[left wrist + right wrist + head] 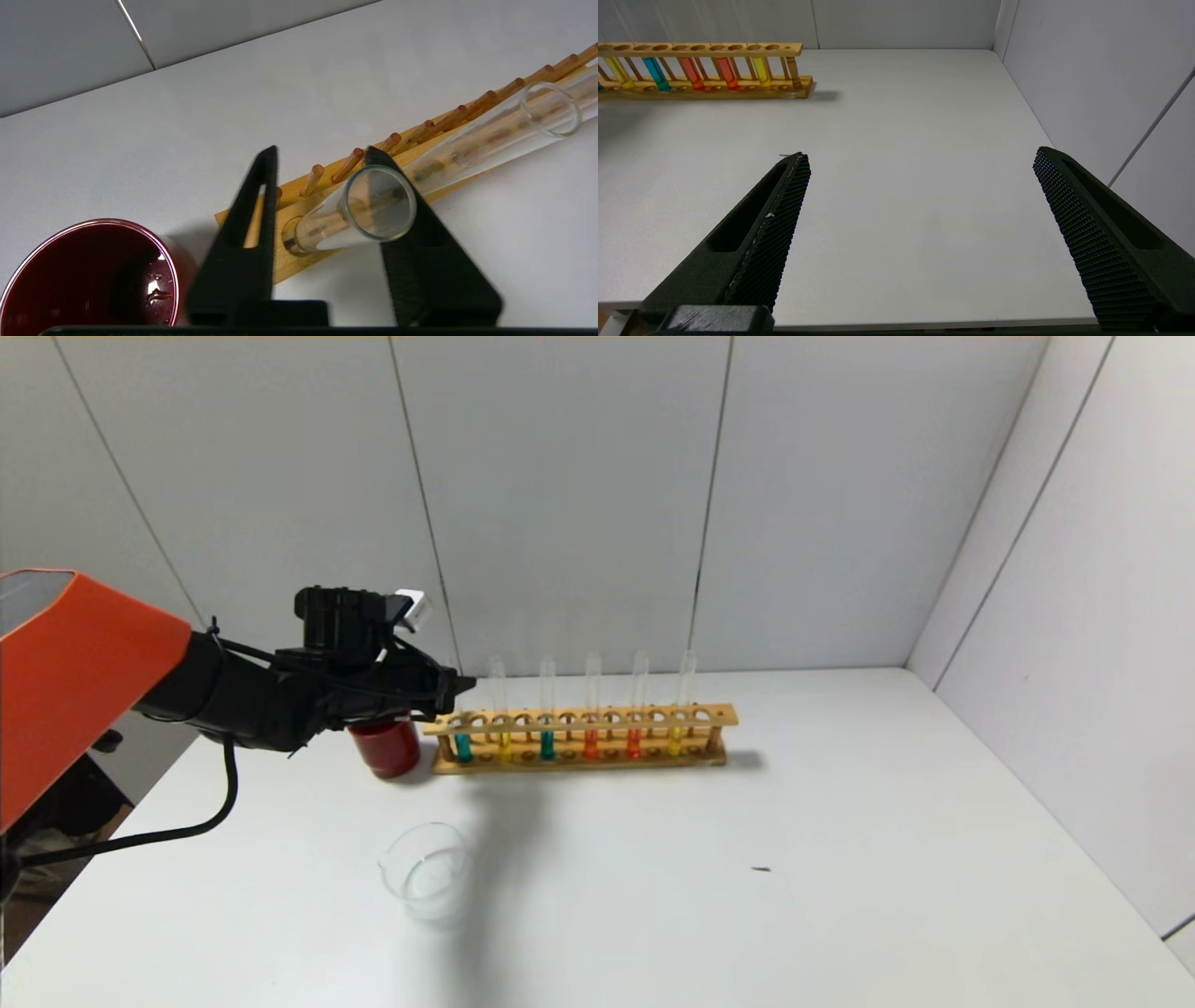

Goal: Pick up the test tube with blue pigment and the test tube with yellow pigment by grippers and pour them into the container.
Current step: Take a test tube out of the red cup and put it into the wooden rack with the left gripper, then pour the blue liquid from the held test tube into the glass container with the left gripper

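The left tool (457, 689) hangs at the left end of the wooden rack (579, 739), its two pointed black fingers spread around the open glass mouth of the test tube with blue pigment (462, 743), with a gap on one side. That slim tube stands upright in the rack's leftmost hole beside the dark red cup (385, 747), the test tube with yellow pigment (505, 743) next along. The low clear container (427, 870) sits nearer on the smooth white table (840, 859), while the right tool (920, 224) idles with its ribbed fingers wide apart.
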